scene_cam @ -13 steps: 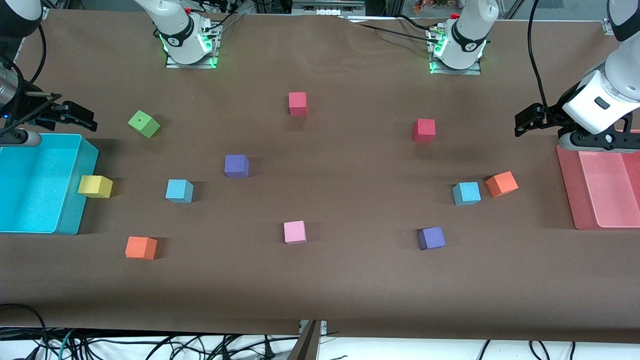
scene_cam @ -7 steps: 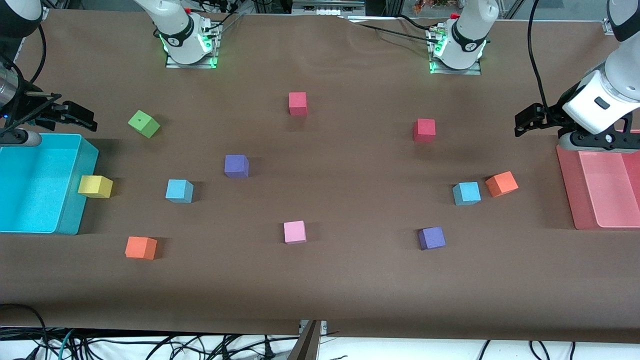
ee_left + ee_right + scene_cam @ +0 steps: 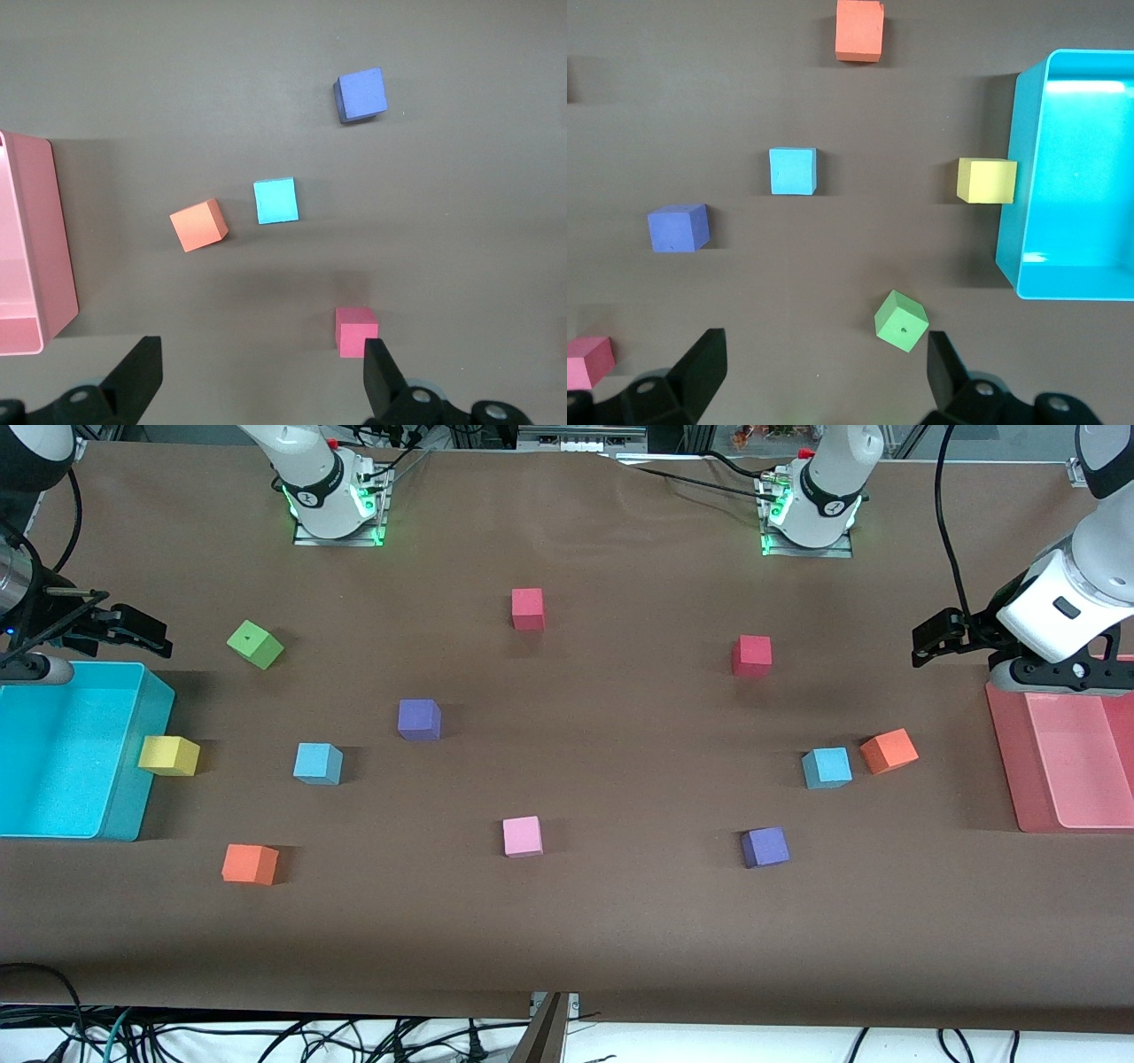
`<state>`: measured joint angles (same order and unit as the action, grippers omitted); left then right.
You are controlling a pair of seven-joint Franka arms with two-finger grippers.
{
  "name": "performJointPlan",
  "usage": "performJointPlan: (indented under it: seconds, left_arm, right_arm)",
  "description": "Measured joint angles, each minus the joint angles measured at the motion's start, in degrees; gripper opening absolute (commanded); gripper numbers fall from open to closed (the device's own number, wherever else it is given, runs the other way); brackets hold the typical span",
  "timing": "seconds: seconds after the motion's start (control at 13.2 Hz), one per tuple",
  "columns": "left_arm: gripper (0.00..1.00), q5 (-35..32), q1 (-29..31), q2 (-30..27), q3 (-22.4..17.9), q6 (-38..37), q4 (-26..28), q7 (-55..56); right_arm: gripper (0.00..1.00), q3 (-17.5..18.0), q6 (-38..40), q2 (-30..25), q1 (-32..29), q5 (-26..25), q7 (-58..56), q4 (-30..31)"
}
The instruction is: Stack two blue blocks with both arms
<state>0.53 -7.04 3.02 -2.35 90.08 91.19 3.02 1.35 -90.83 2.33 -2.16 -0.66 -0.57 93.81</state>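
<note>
1. Stacking has not begun: two small sky-blue foam cubes sit flat on the brown table cover, well apart, one toward each arm's end.

2. Blue cube at the right arm's end point(image 3: 318, 763) lies between a yellow foam cube point(image 3: 168, 755) and a purple foam cube point(image 3: 419, 719), nearer the front camera than the purple one. The right gripper point(image 3: 133, 631) hangs with fingers spread and empty over the table just beside the turquoise plastic bin point(image 3: 133, 779).

3. Blue cube at the left arm's end point(image 3: 827, 768) sits just beside an orange foam cube point(image 3: 889, 750), the two apart by a narrow gap. The left gripper point(image 3: 930, 640) hovers, fingers spread and holding nothing, near the pink plastic tray point(image 3: 1005, 753).

4. Each cube lies toward the table's middle from its own arm's gripper and nearer the front camera, so each arm is plainly the closer one for its cube.

5. Cubes have no long axis; judged from here, the orange neighbour leaves the left gripper less room on that side.
</note>
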Motion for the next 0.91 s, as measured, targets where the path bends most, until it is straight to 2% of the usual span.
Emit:
performJointPlan:
  seconds: [0.53,0.91]
  left_arm:
    - [1.00,0.00,0.00,0.00,-0.07,0.00,0.04,0.00]
    - [1.00,0.00,0.00,0.01,-0.14,0.19,0.11,0.00]
  right_arm:
    - [1.00,0.32,-0.03,0.91,0.45,0.00,-0.19,0.16]
    - [1.00,0.72,-3.12,8.08,2.96,0.00,-0.15,0.72]
